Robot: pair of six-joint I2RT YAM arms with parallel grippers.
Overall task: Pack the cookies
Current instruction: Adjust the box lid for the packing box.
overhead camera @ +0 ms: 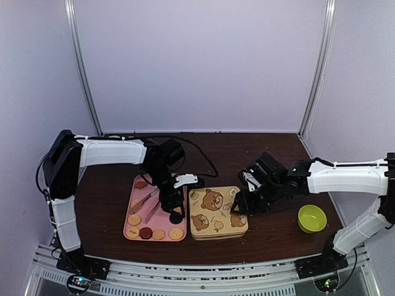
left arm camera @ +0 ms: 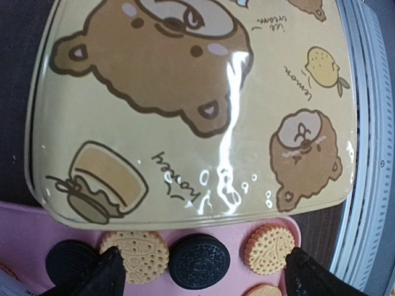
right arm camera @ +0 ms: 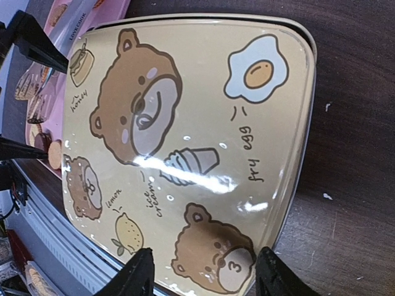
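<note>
The cookies lie on a pink tray, round tan ones and dark ones. In the left wrist view a dark cookie sits between two tan ones. My left gripper hangs open just above them, one finger on each side of the row, with nothing held. A closed cream tin with a bear-print lid stands right of the tray. My right gripper is open over the tin's near right corner, holding nothing.
Clear plastic tongs lie on the pink tray among the cookies. A lime-green bowl stands to the right of the tin. The table's front edge with a metal rail runs close below the tray and the tin.
</note>
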